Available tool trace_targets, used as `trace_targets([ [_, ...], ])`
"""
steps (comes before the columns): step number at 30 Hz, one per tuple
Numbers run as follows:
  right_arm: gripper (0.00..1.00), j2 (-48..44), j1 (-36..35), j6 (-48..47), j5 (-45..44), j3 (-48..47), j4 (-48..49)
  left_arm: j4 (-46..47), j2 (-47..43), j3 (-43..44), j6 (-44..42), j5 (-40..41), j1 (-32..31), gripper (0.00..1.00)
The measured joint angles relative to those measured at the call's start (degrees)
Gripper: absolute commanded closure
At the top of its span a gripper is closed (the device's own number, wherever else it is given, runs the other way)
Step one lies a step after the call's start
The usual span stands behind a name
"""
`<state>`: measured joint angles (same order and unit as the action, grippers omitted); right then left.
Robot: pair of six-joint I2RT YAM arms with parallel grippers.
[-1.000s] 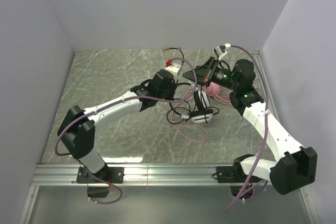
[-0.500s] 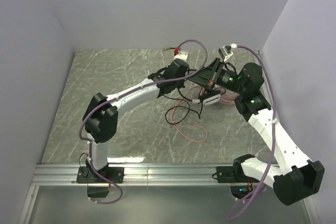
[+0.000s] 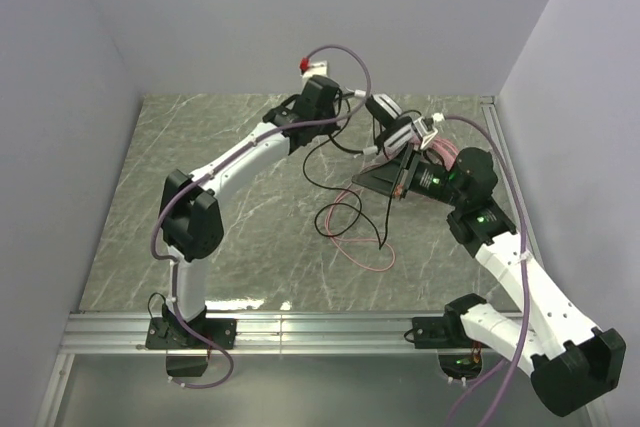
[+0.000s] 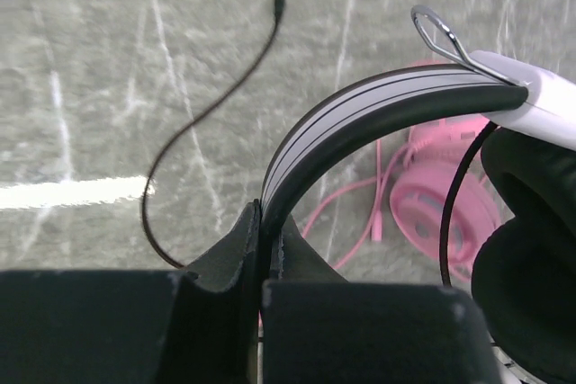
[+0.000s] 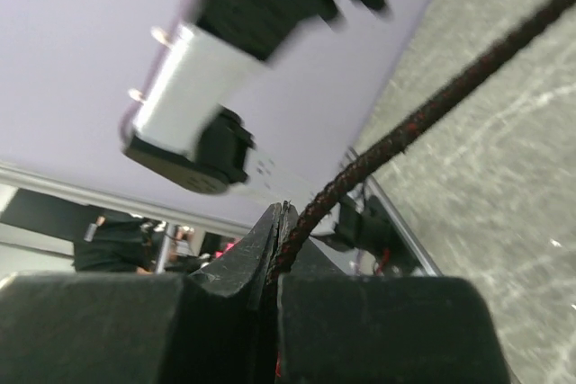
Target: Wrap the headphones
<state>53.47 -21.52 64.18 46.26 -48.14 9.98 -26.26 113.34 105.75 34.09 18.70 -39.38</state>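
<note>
Early stage: left gripper (image 4: pixel 265 227) is clamped on the headband (image 4: pixel 360 105) of the black-and-white headset (image 3: pixel 388 122), holding it up off the table (image 3: pixel 200 167) near the back. The right gripper (image 5: pixel 279 233) pinches its black cable (image 5: pixel 423 110) lower down. I see no cable turns around that headset; the slack hangs and loops on the table. The pink headset (image 4: pixel 441 209) lies at the back right, its pink cable (image 3: pixel 365 252) sprawled loose mid-table, so I'd say both wraps remain.

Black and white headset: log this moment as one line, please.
left gripper: shut on black and white headset headband, held aloft | right gripper: shut on black cable | pink headset: lying on table
</note>
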Motion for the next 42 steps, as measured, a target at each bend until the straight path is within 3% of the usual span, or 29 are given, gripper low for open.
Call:
trace_targets([
  [12,1.0,1.66,-10.8,-12.81,-8.04,2.82,-9.57,-4.0,-2.82,2.69,2.32,2.56,3.96,1.0],
  [25,1.0,3.72,-11.13,-23.26,-22.77,3.61,-18.43,-6.32,-19.89,-1.86,4.52,0.24,10.12,1.0],
  [32,1.0,6.64,-11.5,-24.44,-28.79,5.01,-16.94,-6.99,-27.56,-5.9,8.09,-7.28,11.32,1.0],
  [42,1.0,3.58,-15.17,-28.7,-35.98,12.13,-6.21,-10.27,-37.64,-13.2,11.78,-18.95,11.28,1.0],
])
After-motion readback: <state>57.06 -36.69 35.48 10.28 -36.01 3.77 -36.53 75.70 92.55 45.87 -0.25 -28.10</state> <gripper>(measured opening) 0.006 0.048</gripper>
